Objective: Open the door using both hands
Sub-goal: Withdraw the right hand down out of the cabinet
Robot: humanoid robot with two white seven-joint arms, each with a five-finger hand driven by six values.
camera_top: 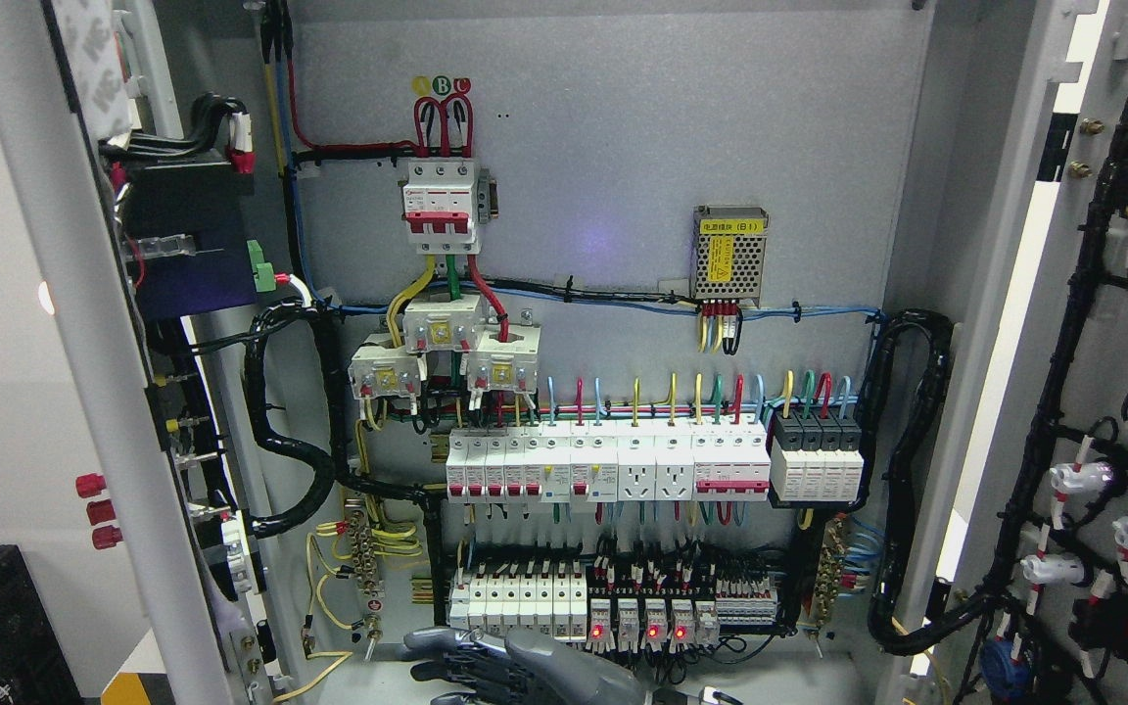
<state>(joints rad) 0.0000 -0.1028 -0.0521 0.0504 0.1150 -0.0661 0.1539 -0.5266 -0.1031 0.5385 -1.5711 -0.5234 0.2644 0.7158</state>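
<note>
The cabinet [613, 176] fills the view with both doors swung wide: the left door [84, 323] stands edge-on at the picture's left, the right door [1103, 323] folded back at the right with black wire looms and white lamp backs on its inner face. Judging by this, the opening itself looks finished, and what remains is to draw the arm clear of the live interior without snagging wiring. Inside, a grey backplate carries a red-and-white main breaker [441, 201] up top, three current transformers below it, a long row of small breakers and sockets [603, 465] across the middle, and relays with lit red lamps near the bottom. A small perforated power supply [730, 253] sits to the right with a yellow label in Chinese characters ending in "(B1)"; the rest is too small to read. Above the main breaker are three round stickers, A, B and C. One grey hand [486, 661] shows at the bottom edge, fingers loosely spread and holding nothing; which arm it belongs to I cannot tell.
</note>
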